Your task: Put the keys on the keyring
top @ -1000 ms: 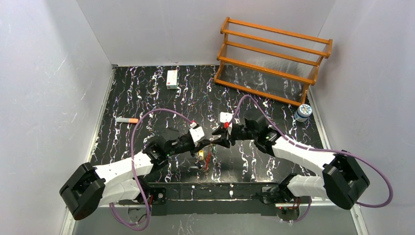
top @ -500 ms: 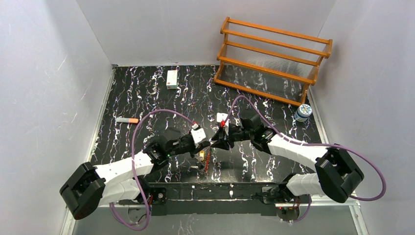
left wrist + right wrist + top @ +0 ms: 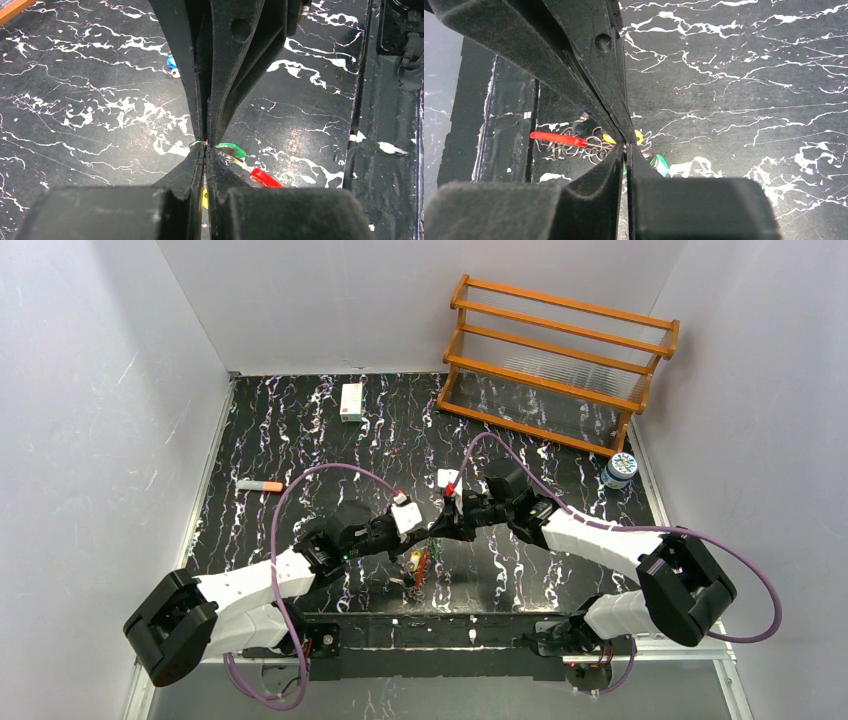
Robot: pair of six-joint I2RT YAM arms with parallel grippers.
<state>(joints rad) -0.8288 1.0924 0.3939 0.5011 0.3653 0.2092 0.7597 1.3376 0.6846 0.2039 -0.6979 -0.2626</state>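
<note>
The keyring (image 3: 420, 568) hangs in the air between both grippers: a thin metal loop with a red segment (image 3: 265, 177), small rings (image 3: 579, 145) and a yellow tag (image 3: 638, 134). My left gripper (image 3: 205, 145) is shut on its wire. My right gripper (image 3: 625, 146) meets it tip to tip from the opposite side, its jaws closed on the same thin wire. The green key (image 3: 231, 149) hangs right beside the fingertips, its tag (image 3: 660, 163) partly hidden behind my right finger. The blue key (image 3: 171, 62) lies on the black marbled table. In the top view the left gripper (image 3: 422, 536) and right gripper (image 3: 436, 531) touch.
A wooden rack (image 3: 560, 360) stands at the back right, with a blue-capped bottle (image 3: 620, 470) beside it. A small white box (image 3: 351, 400) lies at the back. An orange-tipped marker (image 3: 260, 485) lies at the left. Purple cables loop over both arms.
My right gripper has stayed at the left gripper's tips, and its jaws have closed. The left gripper has stayed shut and has barely moved.
</note>
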